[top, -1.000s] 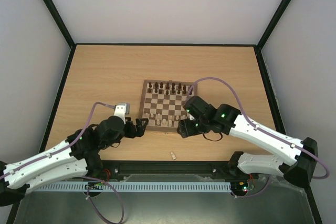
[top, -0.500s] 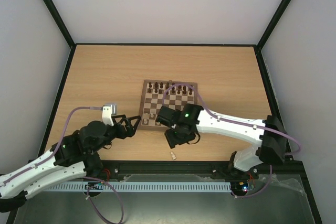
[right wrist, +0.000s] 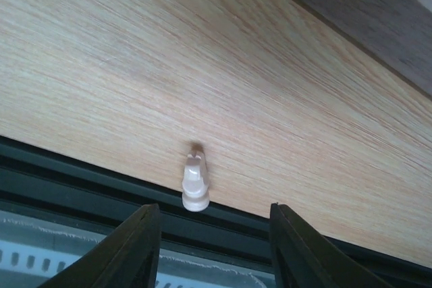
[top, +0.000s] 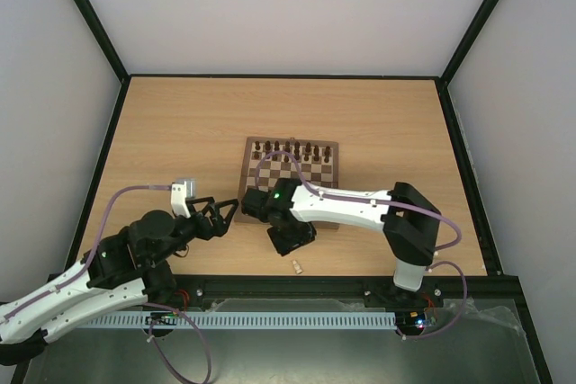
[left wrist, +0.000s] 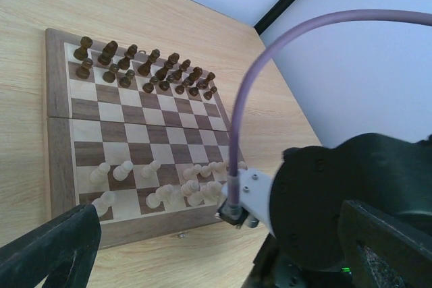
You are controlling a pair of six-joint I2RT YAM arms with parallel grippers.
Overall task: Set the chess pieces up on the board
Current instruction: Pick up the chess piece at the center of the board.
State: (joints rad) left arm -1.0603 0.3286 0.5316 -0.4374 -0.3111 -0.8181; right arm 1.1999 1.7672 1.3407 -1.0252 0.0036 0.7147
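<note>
The board [top: 335, 156] lies mid-table. Dark chess pieces [left wrist: 145, 69] fill its two far rows and pale ones [left wrist: 162, 190] crowd the near rows. One pale piece [top: 297, 266] lies on its side off the board, by the table's front edge. My right gripper [top: 292, 247] hangs just above it. In the right wrist view that piece [right wrist: 195, 181] lies just beyond my right gripper [right wrist: 213, 210], which is open around nothing. My left gripper [top: 227, 214] is wide open and empty at the board's near-left corner. In the left wrist view the left gripper [left wrist: 219, 234] faces the board [left wrist: 57, 166].
The right arm [top: 360, 206] stretches across the board's near edge and hides part of the pale rows. Its wrist body [left wrist: 351, 200] and purple cable [left wrist: 236, 133] fill the right of the left wrist view. A black rail [right wrist: 101, 173] runs along the table's front edge, right beside the fallen piece.
The right arm has swung left along the board's front edge, down over the fallen pale piece, its jaws narrowing. The left arm has drawn back a little to the left.
</note>
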